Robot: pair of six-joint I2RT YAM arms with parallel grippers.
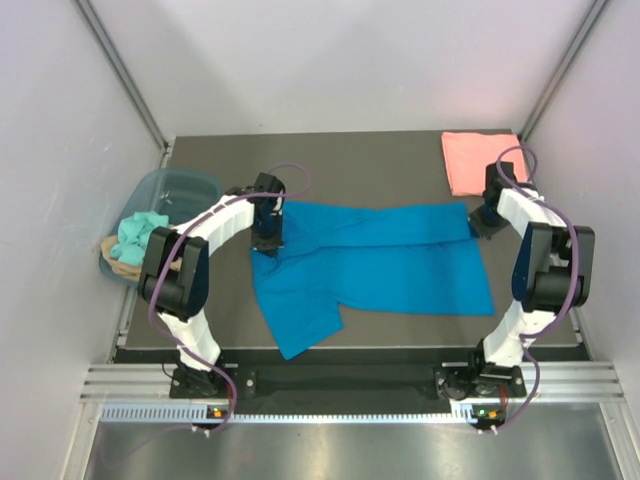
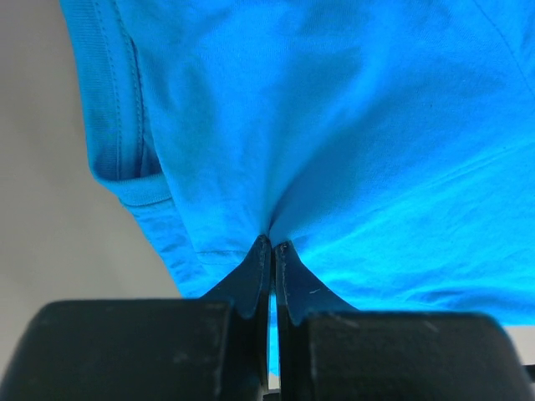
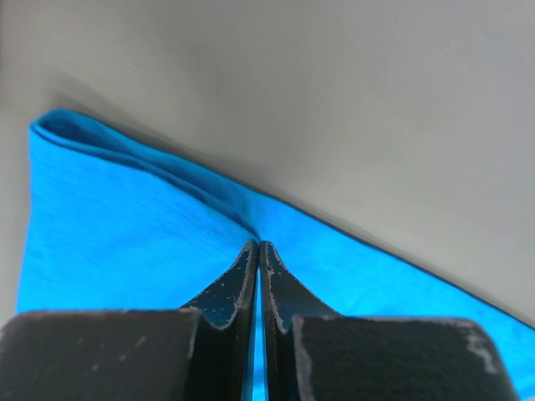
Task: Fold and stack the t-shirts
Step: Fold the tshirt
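Jaws of the left gripper (image 2: pixel 269 244) and right gripper (image 3: pixel 257 244) each pinch opposite ends of the bright blue cloth t-shirt (image 1: pixel 400 270); a fold seems in hand, needing an even joint lift.

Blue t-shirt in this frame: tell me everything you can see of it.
The blue t-shirt is bright blue soft knit cloth with stitched hems. It lies spread across the middle of the dark table, its far edge apparently folded over and one flap angled toward the near edge. The left gripper is shut on cloth at its left end, beside a hem. The right gripper is shut on a doubled edge at its right end.
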